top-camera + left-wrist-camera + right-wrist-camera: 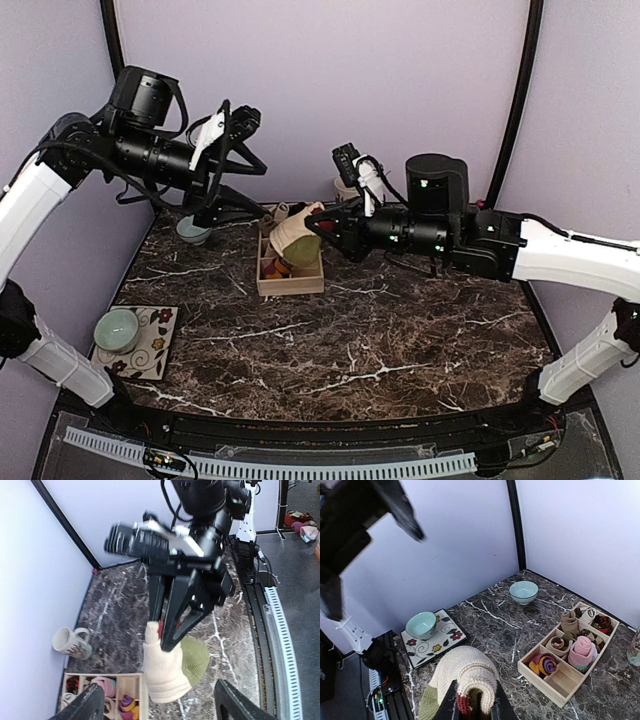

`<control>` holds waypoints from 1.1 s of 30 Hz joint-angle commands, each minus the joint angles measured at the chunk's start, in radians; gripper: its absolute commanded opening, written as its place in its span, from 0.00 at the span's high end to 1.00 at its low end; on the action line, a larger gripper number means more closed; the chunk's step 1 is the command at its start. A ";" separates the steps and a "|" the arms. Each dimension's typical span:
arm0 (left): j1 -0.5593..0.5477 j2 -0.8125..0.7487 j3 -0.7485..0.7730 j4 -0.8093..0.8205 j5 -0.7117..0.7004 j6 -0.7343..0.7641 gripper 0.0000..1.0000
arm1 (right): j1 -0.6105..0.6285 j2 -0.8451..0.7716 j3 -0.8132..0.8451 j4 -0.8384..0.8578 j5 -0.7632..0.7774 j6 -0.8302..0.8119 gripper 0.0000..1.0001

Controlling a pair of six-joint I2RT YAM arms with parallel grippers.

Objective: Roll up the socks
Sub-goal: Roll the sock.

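Observation:
My right gripper (471, 707) is shut on a cream knit sock (462, 667) with a green toe and a dark red patch. The sock is folded over and hangs above the table beside the wooden tray (290, 283). In the top view the sock (292, 240) dangles from the right gripper (316, 228) over the tray's right side. The left gripper (255, 190) is raised to the left of it, open and empty. The left wrist view has its fingers (92, 702) spread wide on either side of the sock (162, 672). A rolled striped sock (545, 664) lies in a tray compartment.
The tray (555, 690) also holds a pink bundle (581, 652) and beige rolls (559, 642). A pale green bowl (193, 232) stands at the back left. Another bowl (116, 330) sits on a flowered plate (155, 355) at the front left. A mug (70, 642) stands to the right of the tray.

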 commanded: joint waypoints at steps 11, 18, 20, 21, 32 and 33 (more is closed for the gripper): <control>-0.069 -0.146 -0.376 0.308 -0.363 0.251 0.29 | 0.042 0.171 0.123 0.271 0.092 0.103 1.00; -0.075 -0.144 -0.414 0.411 -0.471 0.260 0.35 | 0.056 0.197 0.109 0.350 0.071 0.181 1.00; -0.094 -0.142 -0.423 0.441 -0.521 0.268 0.38 | 0.056 0.202 0.100 0.383 0.087 0.227 1.00; -0.107 -0.140 -0.432 0.463 -0.561 0.279 0.41 | 0.056 0.203 0.095 0.400 0.103 0.266 1.00; -0.163 -0.176 -0.582 0.713 -0.798 0.472 0.50 | 0.055 0.239 0.099 0.451 0.181 0.509 1.00; -0.163 -0.180 -0.598 0.739 -0.812 0.499 0.52 | 0.055 0.241 0.097 0.461 0.178 0.531 1.00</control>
